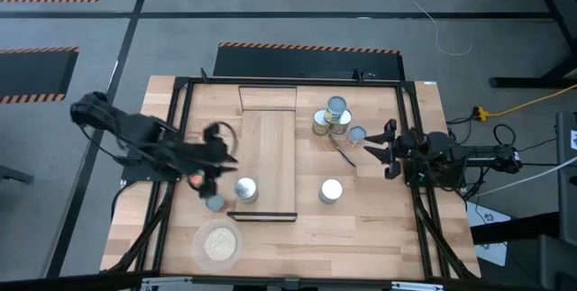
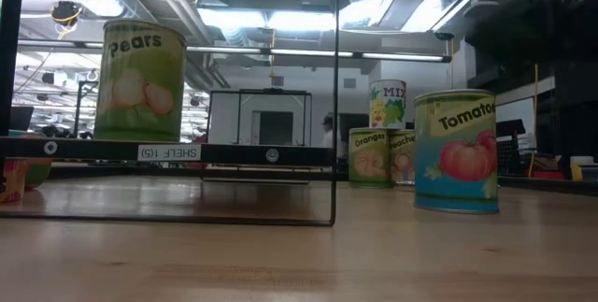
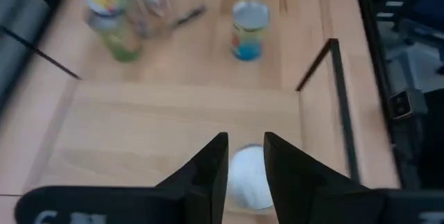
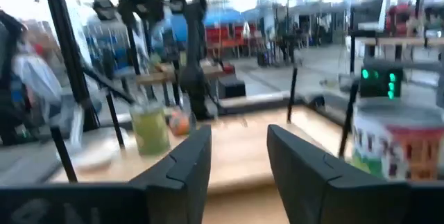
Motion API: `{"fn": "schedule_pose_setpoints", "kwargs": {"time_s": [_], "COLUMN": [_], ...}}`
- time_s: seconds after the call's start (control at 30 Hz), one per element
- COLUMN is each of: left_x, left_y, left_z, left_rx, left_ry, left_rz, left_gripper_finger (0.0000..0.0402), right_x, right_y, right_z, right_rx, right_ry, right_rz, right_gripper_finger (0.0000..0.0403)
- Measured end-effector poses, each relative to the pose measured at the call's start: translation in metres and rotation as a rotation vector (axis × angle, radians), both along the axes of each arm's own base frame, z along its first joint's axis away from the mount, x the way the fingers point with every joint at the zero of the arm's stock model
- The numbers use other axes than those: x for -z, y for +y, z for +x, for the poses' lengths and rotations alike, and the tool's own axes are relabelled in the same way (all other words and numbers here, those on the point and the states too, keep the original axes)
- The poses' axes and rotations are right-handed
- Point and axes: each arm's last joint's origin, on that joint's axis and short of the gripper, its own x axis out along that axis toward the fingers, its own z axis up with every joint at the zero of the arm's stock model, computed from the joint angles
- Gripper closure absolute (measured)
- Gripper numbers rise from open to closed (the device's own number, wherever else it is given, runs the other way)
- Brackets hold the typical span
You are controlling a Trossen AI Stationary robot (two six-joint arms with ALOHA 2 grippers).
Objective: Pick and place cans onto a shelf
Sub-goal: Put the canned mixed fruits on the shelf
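Observation:
The shelf (image 1: pixel 268 151) is a pale wood board on a black frame in the middle of the table. One white-topped can (image 1: pixel 246 189), labelled Pears (image 2: pixel 140 79), stands on the shelf's near end. My left gripper (image 1: pixel 225 161) hovers open just left of and above it; the can's top (image 3: pixel 248 175) shows beyond the fingers. A grey-topped can (image 1: pixel 215 203) stands on the table left of the shelf. A white-topped Tomato can (image 1: pixel 331 191) (image 2: pixel 456 152) stands to the shelf's right. Several more cans (image 1: pixel 332 118) cluster farther back, one stacked on top. My right gripper (image 1: pixel 386 152) waits open near the right edge.
A round dish of beige grains (image 1: pixel 217 244) sits at the near left. A small multicoloured object (image 1: pixel 196 180) lies under my left arm. A thin dark tool (image 1: pixel 343 154) lies between the can cluster and my right gripper. Black frame posts (image 3: pixel 333 78) edge the shelf.

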Motion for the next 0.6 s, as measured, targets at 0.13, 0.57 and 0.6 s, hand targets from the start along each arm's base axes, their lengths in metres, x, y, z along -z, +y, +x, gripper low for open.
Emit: {"fn": "schedule_pose_setpoints", "kwargs": {"time_s": [0.13,0.57,0.6], "left_x": [0.013,0.122,0.126], "left_y": [0.014,0.036,0.037], "left_z": [-0.037,-0.088,-0.089], "left_rx": [-0.027,-0.081,-0.077], "left_ry": [-0.074,-0.293,-0.301], "left_rz": [0.087,-0.095,-0.096], "left_gripper_finger": [0.0316,0.0316,0.0316], "right_x": [-0.016,-0.118,-0.122], "right_y": [0.000,-0.013,-0.015], "right_z": [-0.003,0.016,0.023], "right_rx": [0.010,0.283,0.294], "right_ry": [-0.082,0.156,0.196], "right_rz": [-0.042,-0.196,-0.210], "right_gripper_finger": [0.0256,0.0256,0.0256]}}
